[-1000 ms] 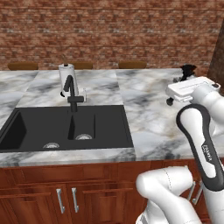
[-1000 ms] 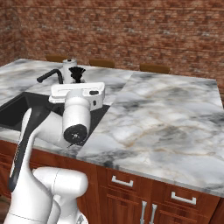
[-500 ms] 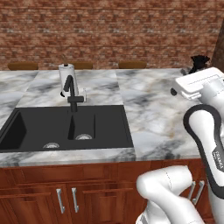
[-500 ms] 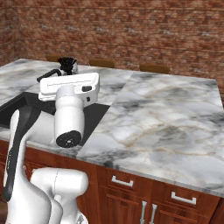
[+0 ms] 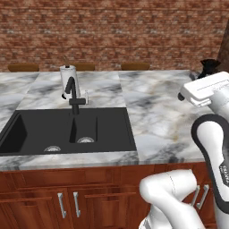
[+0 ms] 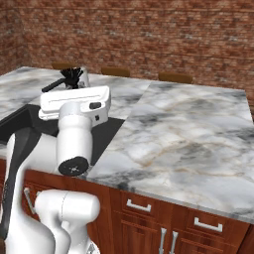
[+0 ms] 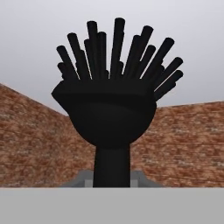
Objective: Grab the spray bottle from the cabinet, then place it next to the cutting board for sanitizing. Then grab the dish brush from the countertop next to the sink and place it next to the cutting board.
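Clutching the dish brush (image 7: 111, 105) bristles-up, the hand (image 5: 208, 68) hangs over marble counter (image 5: 156, 112) — black sink (image 5: 67, 132) and faucet (image 5: 72, 95) well aside.

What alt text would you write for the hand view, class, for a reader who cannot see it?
A slim black dish brush stands upright in close-up, its rounded head topped by a fan of stiff black bristles, its thin handle running down behind the grey gripper body. Behind it a red brick wall meets a plain pale grey background.

Dish brush (image 7: 107, 109) handle (lower end) hidden behind grey gripper body
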Tool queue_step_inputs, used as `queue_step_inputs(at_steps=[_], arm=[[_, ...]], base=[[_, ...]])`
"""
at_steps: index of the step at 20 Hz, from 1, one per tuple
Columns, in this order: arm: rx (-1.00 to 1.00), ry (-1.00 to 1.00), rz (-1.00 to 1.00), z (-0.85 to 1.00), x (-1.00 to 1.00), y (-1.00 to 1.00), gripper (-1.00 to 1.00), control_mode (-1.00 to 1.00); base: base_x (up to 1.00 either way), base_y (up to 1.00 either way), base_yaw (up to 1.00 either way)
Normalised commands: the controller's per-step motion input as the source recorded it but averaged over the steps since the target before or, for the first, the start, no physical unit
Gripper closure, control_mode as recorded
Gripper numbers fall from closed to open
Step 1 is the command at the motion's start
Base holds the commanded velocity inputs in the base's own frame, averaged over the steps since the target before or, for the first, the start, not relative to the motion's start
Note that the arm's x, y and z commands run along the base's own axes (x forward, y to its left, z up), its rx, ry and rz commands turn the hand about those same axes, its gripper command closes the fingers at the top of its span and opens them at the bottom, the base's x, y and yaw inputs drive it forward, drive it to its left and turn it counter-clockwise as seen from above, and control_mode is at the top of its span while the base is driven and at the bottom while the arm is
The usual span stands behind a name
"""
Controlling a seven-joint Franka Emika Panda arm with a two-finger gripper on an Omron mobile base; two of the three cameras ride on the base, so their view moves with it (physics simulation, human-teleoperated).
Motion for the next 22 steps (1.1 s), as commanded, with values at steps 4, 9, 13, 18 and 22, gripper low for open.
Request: queue_step_inputs(at_steps=[4, 9, 13, 18, 22], arm=[[0.00, -0.02, 0.00, 0.13, -0.33, 0.00, 1.00, -1.00], [0.00, -0.01, 0.00, 0.07, -0.25, 0.00, 1.00, -1.00], [0.00, -0.05, 0.00, 0.04, -0.33, 0.00, 1.00, -1.00], [0.00, -0.04, 0.00, 0.01, -0.32, -0.03, 1.00, 1.00], [0.00, 0.00, 0.00, 0.00, 0.00, 0.00, 1.00, 1.00]], base=[[0.00, 0.00, 0.00], [0.00, 0.00, 0.00], [0.00, 0.00, 0.00], [-0.28, -0.17, 0.00], [-0.77, -0.70, -0.04]])
